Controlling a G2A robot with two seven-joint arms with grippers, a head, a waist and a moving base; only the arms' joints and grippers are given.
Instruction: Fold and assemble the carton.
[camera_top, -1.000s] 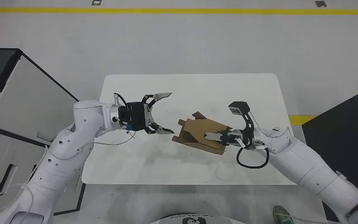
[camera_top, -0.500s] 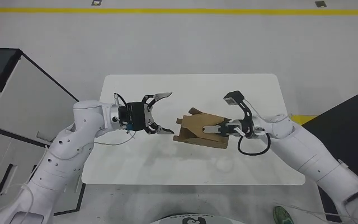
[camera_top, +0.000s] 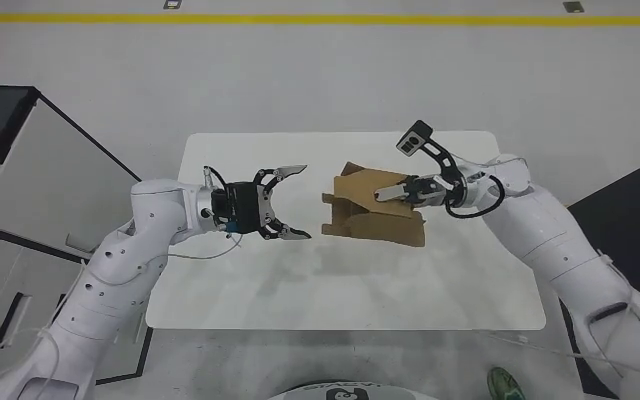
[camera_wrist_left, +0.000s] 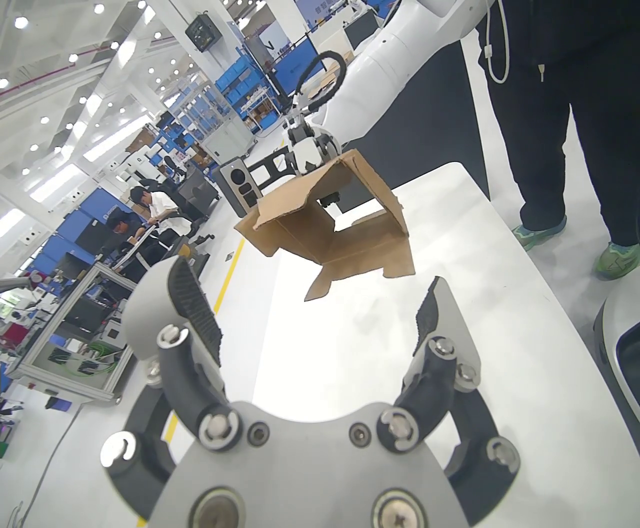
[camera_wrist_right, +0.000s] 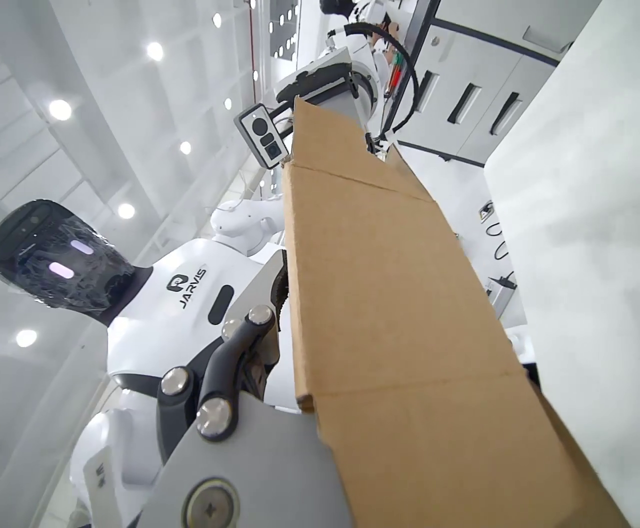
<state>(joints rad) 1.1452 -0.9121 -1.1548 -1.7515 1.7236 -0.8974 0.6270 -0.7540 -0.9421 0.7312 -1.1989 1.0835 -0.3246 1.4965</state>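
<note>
Carton (camera_top: 375, 205): brown corrugated board, part-opened into a rough tube, end flaps unfolded and loose. Loc: above the white table (camera_top: 340, 290), just right of table centre, slightly toward its far edge. The open end faces the table's left side; the left wrist view looks straight into the hollow. Carton sits tilted, upper panel sloping. The lowest flap hangs toward the tabletop; contact cannot be confirmed.

R gripper (camera_top: 390, 193): over the table's right half, at the carton's upper panel. Fingers closed onto that panel, one finger lying along its top face. In the right wrist view the board runs lengthwise past the visible finger (camera_wrist_right: 265, 320).

L gripper (camera_top: 305, 202): over the table's left half, off the surface, pointing toward table centre. Jaws spread wide, nothing between them, no contact w/ carton.
</note>
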